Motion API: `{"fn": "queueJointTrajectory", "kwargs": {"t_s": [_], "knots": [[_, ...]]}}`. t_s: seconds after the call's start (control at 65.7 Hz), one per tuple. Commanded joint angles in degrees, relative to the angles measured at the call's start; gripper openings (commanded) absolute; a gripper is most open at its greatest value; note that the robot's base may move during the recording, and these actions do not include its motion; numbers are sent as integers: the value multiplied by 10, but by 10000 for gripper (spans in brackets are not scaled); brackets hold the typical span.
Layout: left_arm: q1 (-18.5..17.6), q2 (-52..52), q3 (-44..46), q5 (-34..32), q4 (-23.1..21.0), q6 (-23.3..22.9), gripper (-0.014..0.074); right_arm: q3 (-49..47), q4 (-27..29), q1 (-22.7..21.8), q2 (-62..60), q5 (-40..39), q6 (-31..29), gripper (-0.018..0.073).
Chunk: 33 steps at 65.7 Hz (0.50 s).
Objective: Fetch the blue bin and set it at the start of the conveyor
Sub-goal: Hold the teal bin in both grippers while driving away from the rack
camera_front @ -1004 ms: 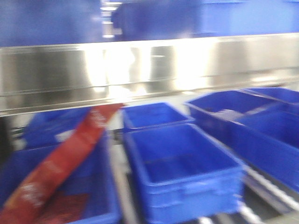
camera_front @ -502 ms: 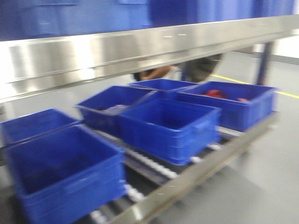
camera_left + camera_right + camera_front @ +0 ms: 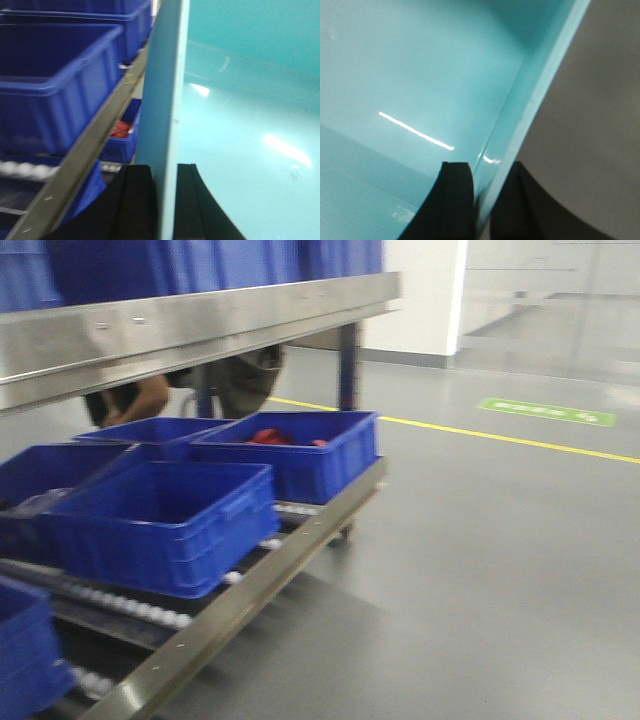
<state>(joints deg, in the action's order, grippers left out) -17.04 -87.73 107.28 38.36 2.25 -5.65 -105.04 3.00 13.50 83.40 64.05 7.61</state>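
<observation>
The left gripper (image 3: pixel 165 172) is clamping one wall of the blue bin (image 3: pixel 240 100), one black finger sitting inside and the other outside; the right gripper (image 3: pixel 484 172) is pinching another wall of the same bin in the same manner, so the bin is hanging between the two arms, off any surface as far as I can tell; the left wrist view is showing it just beside the dark blue storage bins (image 3: pixel 165 515) under the steel shelf rail (image 3: pixel 200 325); the front view is looking past the rack end onto the grey floor (image 3: pixel 480 560); the conveyor start is not appearing in any view; I am judging the fetching as done, while carrying and setting down are remaining
</observation>
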Motion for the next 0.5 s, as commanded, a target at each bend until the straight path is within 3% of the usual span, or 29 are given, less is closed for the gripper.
{"fn": "queueJointTrajectory", "kwargs": {"t_s": [0.0,0.487], "knots": [[-1,11,8,-46,-14,-9,-111,-4,-22,-3,-6,0,-21,-151],[-1,11,8,-46,-14,-9,-111,-4,-22,-3,-6,0,-21,-151]]}}
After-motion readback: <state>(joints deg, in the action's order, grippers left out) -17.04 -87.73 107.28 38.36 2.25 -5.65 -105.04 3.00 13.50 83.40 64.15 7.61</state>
